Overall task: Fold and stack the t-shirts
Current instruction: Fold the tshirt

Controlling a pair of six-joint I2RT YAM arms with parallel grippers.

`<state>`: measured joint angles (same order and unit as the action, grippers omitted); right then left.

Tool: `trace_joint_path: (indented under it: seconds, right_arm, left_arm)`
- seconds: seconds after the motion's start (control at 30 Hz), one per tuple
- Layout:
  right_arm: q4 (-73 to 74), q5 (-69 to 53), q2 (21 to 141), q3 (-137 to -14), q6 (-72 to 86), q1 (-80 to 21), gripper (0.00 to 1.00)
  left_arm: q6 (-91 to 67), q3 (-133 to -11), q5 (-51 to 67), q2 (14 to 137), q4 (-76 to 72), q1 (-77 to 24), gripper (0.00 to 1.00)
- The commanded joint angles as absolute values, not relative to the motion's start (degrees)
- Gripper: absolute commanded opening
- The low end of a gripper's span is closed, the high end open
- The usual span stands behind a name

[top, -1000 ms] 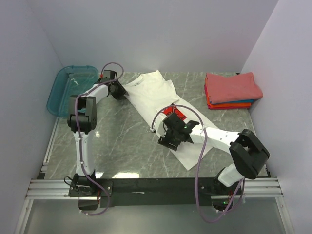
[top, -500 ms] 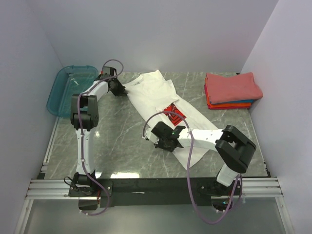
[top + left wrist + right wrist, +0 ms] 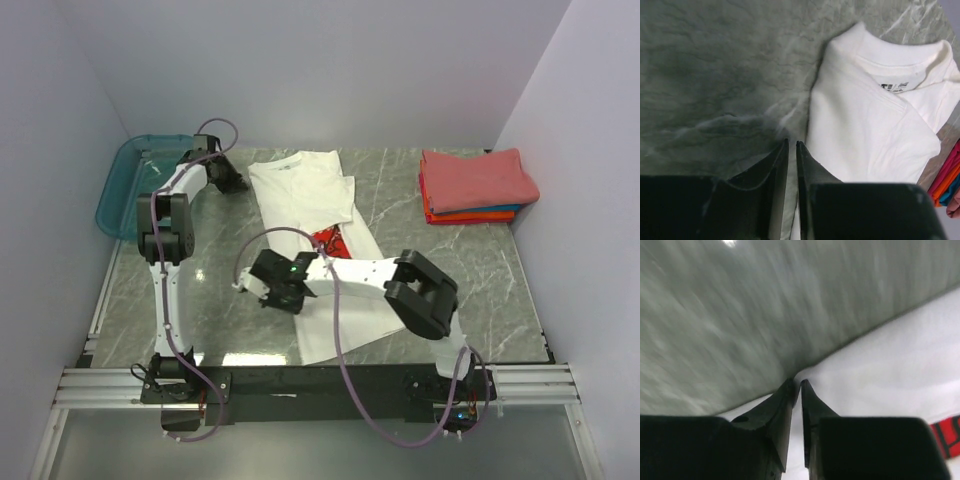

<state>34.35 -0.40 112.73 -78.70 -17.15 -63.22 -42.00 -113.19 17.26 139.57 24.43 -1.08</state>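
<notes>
A white t-shirt [image 3: 318, 200] with a red chest print [image 3: 333, 240] lies stretched lengthwise on the marble table, collar at the far end. My left gripper [image 3: 237, 183] is at its far left corner, nearly shut with nothing between the fingertips [image 3: 792, 143]. My right gripper [image 3: 288, 298] is at the shirt's left edge nearer the front, shut on the white hem [image 3: 875, 370]; its fingertips [image 3: 796, 383] pinch the cloth. Folded coral-red, orange and blue t-shirts [image 3: 476, 185] are stacked at the far right.
A teal plastic bin [image 3: 125, 195] stands at the far left corner, just beyond my left arm. Grey walls close in the table on three sides. The edge of the folded stack [image 3: 951, 185] shows at the right in the left wrist view.
Both grippers have closed and moved left, the right one dragging the white shirt from a diagonal lie into a straighter one. The right arm has swung well to the left.
</notes>
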Motion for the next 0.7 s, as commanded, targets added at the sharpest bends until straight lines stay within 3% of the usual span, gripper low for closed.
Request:
trace_joint_path:
  seconds: [0.0,0.1,0.23,0.37,0.53,0.67]
  right_arm:
    - [38.65,-6.05,116.27,-90.22,-14.41,-64.77,0.22]
    - [41.39,-9.21,115.85,-93.16,-16.95,-63.9,0.35]
    - [40.78,-14.75,104.61,-89.22,-20.83,-57.15,0.49]
    - [39.12,-23.19,99.93,-88.24,-20.39,-41.17,0.53]
    - [34.91,-34.79,108.07,-94.47,-10.41,-22.45,0.53]
    - [30.42,-35.78,116.53,-100.89,-1.69,-17.68,0.54]
  left_arm:
    - [-38.24,-114.26,16.96,141.5,26.28,1.65,0.2]
    - [-36.39,-114.87,18.36,140.19,26.1,2.81,0.22]
    - [-32.79,-110.33,18.37,133.17,22.6,3.78,0.44]
    - [-31.38,-103.55,15.65,120.37,18.47,4.13,0.58]
    - [-32.08,-89.69,12.93,105.32,11.09,4.13,0.69]
    - [-33.48,-79.21,15.18,91.89,7.04,4.57,0.75]
